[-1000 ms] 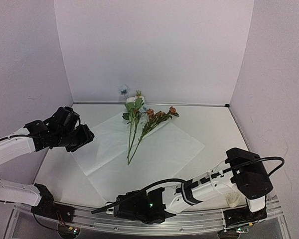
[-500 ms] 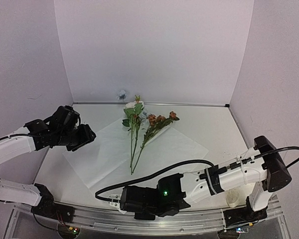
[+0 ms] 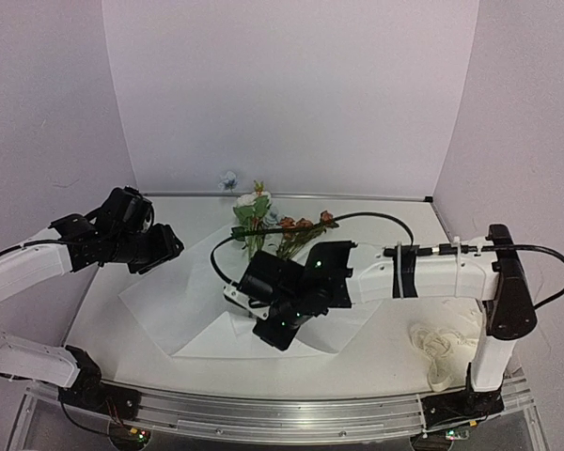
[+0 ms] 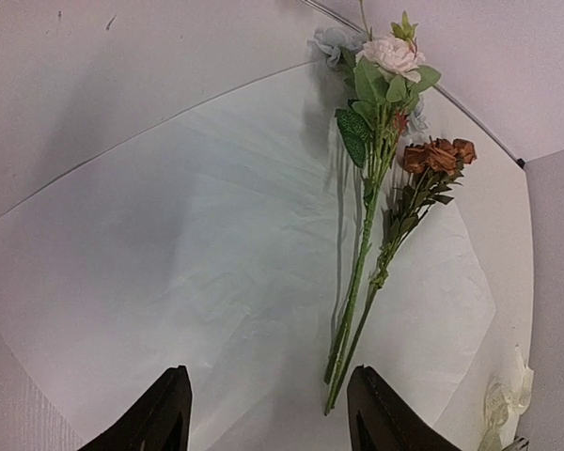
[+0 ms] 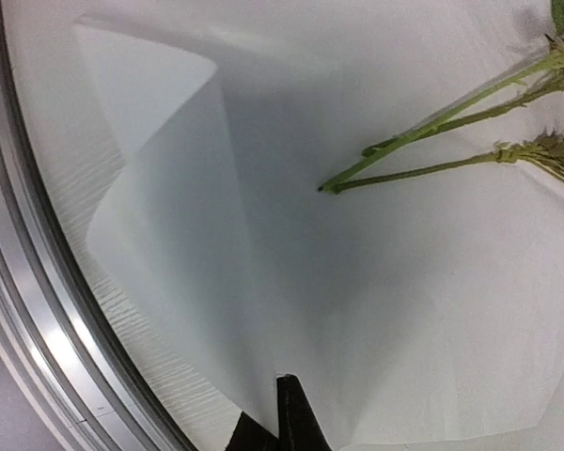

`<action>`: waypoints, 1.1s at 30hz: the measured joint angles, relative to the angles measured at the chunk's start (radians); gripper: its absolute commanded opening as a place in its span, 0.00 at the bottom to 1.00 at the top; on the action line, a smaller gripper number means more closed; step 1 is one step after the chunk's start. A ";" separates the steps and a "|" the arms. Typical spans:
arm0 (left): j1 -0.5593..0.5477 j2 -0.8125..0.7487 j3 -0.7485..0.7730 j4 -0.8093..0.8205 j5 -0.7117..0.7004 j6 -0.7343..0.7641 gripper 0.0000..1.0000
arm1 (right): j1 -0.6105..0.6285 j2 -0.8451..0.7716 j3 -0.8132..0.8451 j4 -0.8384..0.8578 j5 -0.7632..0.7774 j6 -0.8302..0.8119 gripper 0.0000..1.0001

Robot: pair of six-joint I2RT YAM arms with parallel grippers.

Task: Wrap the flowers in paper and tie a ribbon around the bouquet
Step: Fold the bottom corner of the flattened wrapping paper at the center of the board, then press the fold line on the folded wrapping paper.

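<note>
The flowers (image 3: 259,218) lie on the paper (image 3: 179,296) with their blooms toward the back wall and their thin green stems (image 5: 432,141) pointing at me. My right gripper (image 3: 271,336) is shut on the paper's near edge (image 5: 263,282) and holds it lifted, so the sheet curls up in a fold below the stem ends. My left gripper (image 3: 165,248) hovers open over the paper's left part (image 4: 207,244), holding nothing, with the stem ends (image 4: 343,366) just inside its right finger (image 4: 381,413). The ribbon (image 3: 436,346) lies in a loose heap at the near right.
The right arm stretches across the middle of the table above the paper. A metal rail (image 5: 38,310) runs along the near edge. White walls close in the back and both sides. A small blue bloom (image 3: 230,175) lies by the back wall.
My right arm has swung from the near rail up over the sheet, pulling the paper's near edge up into a fold. The left gripper has narrowed slightly and barely moved.
</note>
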 measured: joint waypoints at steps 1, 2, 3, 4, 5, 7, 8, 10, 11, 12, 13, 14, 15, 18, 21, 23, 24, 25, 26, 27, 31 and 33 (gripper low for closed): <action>0.011 0.011 0.001 0.005 0.008 0.007 0.58 | -0.027 0.000 0.019 -0.007 -0.009 0.009 0.00; 0.024 0.023 0.002 0.009 0.019 0.013 0.58 | -0.051 0.002 0.039 -0.013 -0.015 0.017 0.00; 0.033 0.035 0.002 0.011 0.027 0.018 0.58 | -0.072 0.007 0.060 -0.019 -0.021 0.022 0.00; 0.043 0.049 0.002 0.013 0.034 0.022 0.58 | -0.094 0.014 0.082 -0.025 -0.028 0.027 0.00; 0.052 0.064 0.002 0.016 0.041 0.029 0.58 | -0.119 0.023 0.108 -0.031 -0.036 0.032 0.00; 0.062 0.097 0.011 0.015 0.055 0.042 0.58 | -0.156 0.053 0.162 -0.048 -0.055 0.036 0.00; 0.063 0.113 0.018 0.017 0.061 0.049 0.58 | -0.175 0.075 0.194 -0.051 -0.066 0.037 0.00; 0.063 0.141 0.034 0.021 0.077 0.067 0.58 | -0.209 0.125 0.256 -0.059 -0.090 0.037 0.00; 0.063 0.151 0.040 0.025 0.083 0.074 0.57 | -0.224 0.150 0.283 -0.061 -0.099 0.036 0.00; 0.063 0.157 0.045 0.028 0.092 0.083 0.57 | -0.238 0.176 0.309 -0.064 -0.108 0.036 0.00; 0.063 0.161 0.049 0.032 0.100 0.091 0.56 | -0.251 0.199 0.332 -0.068 -0.115 0.035 0.00; 0.063 0.164 0.053 0.036 0.108 0.100 0.55 | -0.264 0.222 0.355 -0.073 -0.122 0.035 0.00; 0.063 0.168 0.058 0.036 0.118 0.110 0.54 | -0.279 0.242 0.373 -0.080 -0.127 0.033 0.00; 0.063 0.182 0.066 0.043 0.147 0.122 0.53 | -0.321 0.301 0.437 -0.094 -0.138 0.028 0.00; 0.063 0.188 0.066 0.049 0.182 0.123 0.50 | -0.355 0.342 0.479 -0.101 -0.142 0.022 0.00; 0.063 0.188 0.063 0.062 0.208 0.123 0.47 | -0.374 0.363 0.507 -0.105 -0.144 0.018 0.00; 0.063 0.188 0.058 0.075 0.227 0.122 0.45 | -0.382 0.376 0.524 -0.105 -0.144 0.015 0.00; 0.063 0.188 0.052 0.085 0.242 0.122 0.44 | -0.389 0.389 0.540 -0.104 -0.144 0.012 0.00; 0.063 0.188 0.045 0.095 0.256 0.121 0.43 | -0.393 0.399 0.553 -0.103 -0.144 0.010 0.00; 0.063 0.188 0.039 0.101 0.272 0.120 0.42 | -0.396 0.407 0.562 -0.103 -0.144 0.008 0.00; 0.062 0.196 0.008 0.130 0.328 0.115 0.39 | -0.397 0.443 0.601 -0.106 -0.141 -0.006 0.00; 0.061 0.203 -0.012 0.147 0.355 0.113 0.37 | -0.397 0.460 0.619 -0.106 -0.140 -0.011 0.00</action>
